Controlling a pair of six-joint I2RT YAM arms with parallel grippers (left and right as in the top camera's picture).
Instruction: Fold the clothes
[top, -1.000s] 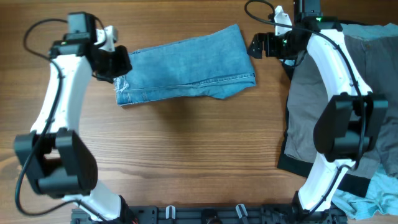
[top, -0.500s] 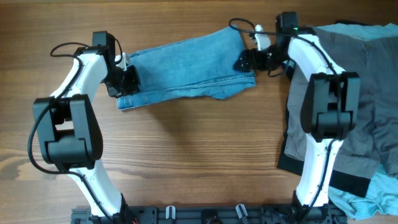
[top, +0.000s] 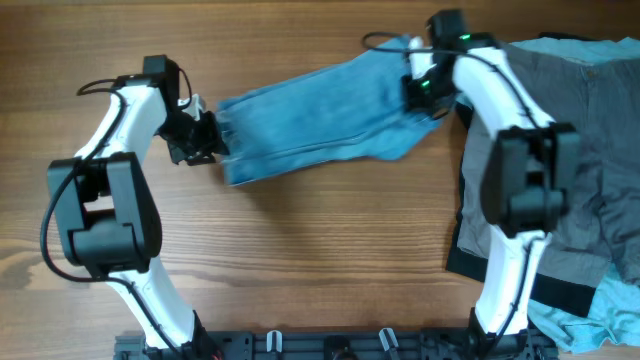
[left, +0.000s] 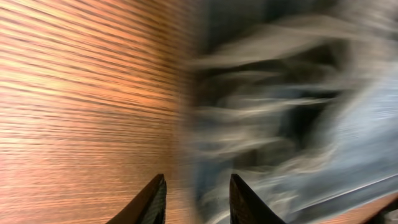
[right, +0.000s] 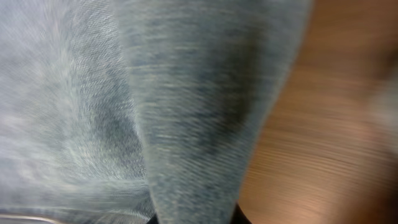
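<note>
Right gripper (top: 420, 92) pinching jeans (top: 310, 125) edge, left gripper (top: 213, 141) parted at hem

Left arm (top: 128, 105): white moulded link shells and black cylindrical joint housings, with the bulkiest black block at the elbow. A thin black cable stands out in a loop near the wrist.
Left tool (top: 200, 138): black body with a small white part beside it. In the wrist view its fingers (left: 152, 200) are dark, tapered blades with smooth edges.
Right arm (top: 495, 90): same white shells and black joints. A black cable curls off the wrist module, which carries a green indicator light.
Right tool (top: 422, 92): black, with detail too small to read.
Base rail (top: 330, 345): black, with pale hook-shaped clips along it.
</note>
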